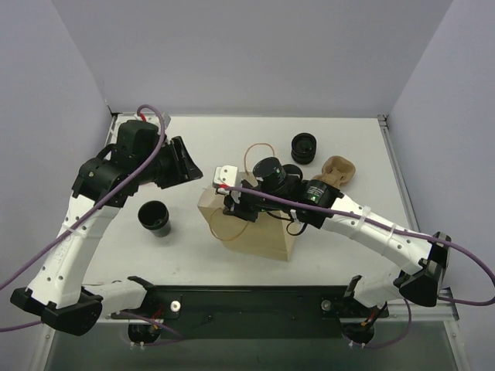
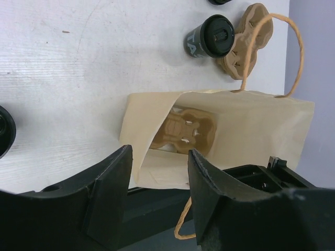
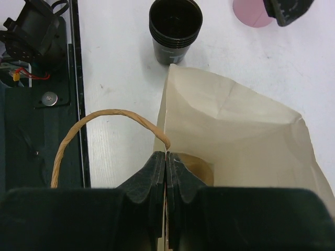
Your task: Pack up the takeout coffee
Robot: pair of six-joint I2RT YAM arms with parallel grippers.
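Note:
The takeout coffee, a small black cup with a black lid, stands beyond the brown paper bag beside a loose pulp carrier. In the top view the coffee is just behind my right arm. The bag has its mouth open upward, with another pulp carrier inside. My right gripper is shut on the bag's mouth edge by the twine handle; it also shows from above. My left gripper is open and empty, left of the bag.
A stack of open black cups stands left of the bag, also in the right wrist view. A black ribbed round thing sits at the back by the loose carrier. A pink round thing lies near my left gripper.

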